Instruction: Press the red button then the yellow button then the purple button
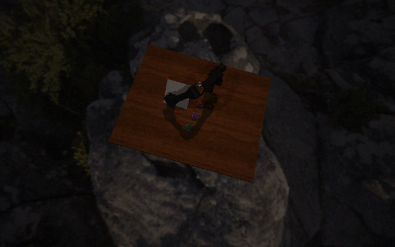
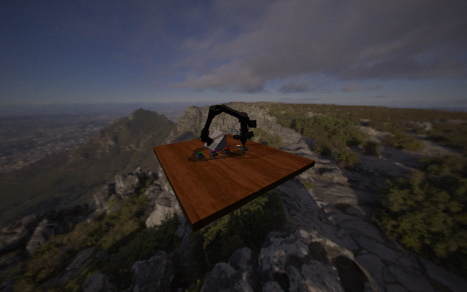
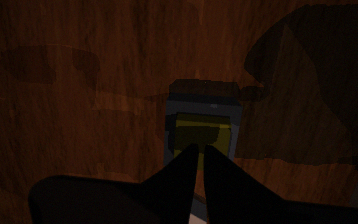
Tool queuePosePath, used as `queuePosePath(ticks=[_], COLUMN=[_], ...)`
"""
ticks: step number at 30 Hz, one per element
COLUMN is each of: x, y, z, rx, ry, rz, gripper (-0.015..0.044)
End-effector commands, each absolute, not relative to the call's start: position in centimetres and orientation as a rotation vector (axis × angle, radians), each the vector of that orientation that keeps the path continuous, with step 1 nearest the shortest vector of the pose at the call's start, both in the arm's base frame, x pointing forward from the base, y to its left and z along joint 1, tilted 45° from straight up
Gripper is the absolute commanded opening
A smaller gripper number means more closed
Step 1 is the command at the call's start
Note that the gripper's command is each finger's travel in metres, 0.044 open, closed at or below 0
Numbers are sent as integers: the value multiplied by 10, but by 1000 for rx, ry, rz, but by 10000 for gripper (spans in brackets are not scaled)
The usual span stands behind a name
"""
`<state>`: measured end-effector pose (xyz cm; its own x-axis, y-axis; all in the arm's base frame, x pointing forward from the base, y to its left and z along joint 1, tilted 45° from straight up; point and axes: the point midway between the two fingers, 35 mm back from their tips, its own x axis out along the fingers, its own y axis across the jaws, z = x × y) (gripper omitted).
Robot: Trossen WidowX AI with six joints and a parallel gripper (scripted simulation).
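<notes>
Wooden table (image 1: 229,147): carries all items; largest.
Arm (image 2: 227,112): arched over, wrist pointing down for vertical push.
Gripper (image 3: 201,150): fingers together, empty; closed tip acts as one presser.
Yellow button (image 3: 202,131): directly under tip, step 2 target.
Red button (image 1: 200,103), purple button (image 1: 195,115): beside it, in a row.

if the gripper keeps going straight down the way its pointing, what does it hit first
Most likely the yellow button: the shut gripper points down with its fingertips over that cap's near edge in the wrist view. Whether they already touch it cannot be told.
</notes>
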<state>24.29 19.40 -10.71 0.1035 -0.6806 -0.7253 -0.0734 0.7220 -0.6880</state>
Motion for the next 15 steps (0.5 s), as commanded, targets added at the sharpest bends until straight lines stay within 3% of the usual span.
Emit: queuePosePath(ticks=[1, 15], x=[244, 244], y=[190, 187], z=[-112, -114], rx=[-675, -675], ry=[1413, 1413], rz=[-498, -498], gripper=[20, 20])
